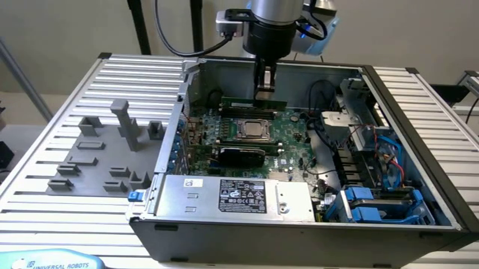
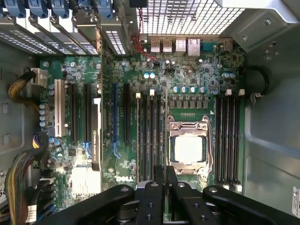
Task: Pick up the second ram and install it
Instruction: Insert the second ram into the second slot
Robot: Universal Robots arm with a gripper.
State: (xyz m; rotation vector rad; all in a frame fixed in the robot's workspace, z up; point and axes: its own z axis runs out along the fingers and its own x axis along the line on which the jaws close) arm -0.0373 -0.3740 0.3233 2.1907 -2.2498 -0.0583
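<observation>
Second ram (image 1: 239,104), likely light, stiff and fragile, stands on edge just beyond the processor socket (image 1: 254,130) in the exterior view, with the gripper (image 1: 266,95) clamped mid-length on its top edge.

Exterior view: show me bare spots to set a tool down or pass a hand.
Free: table slats beyond the grey fixture plate, and the strip on the exterior view's right of the computer case. Crowded: inside the case, where the gripper holds the second ram over the motherboard, beside cables and drive bays.
</observation>
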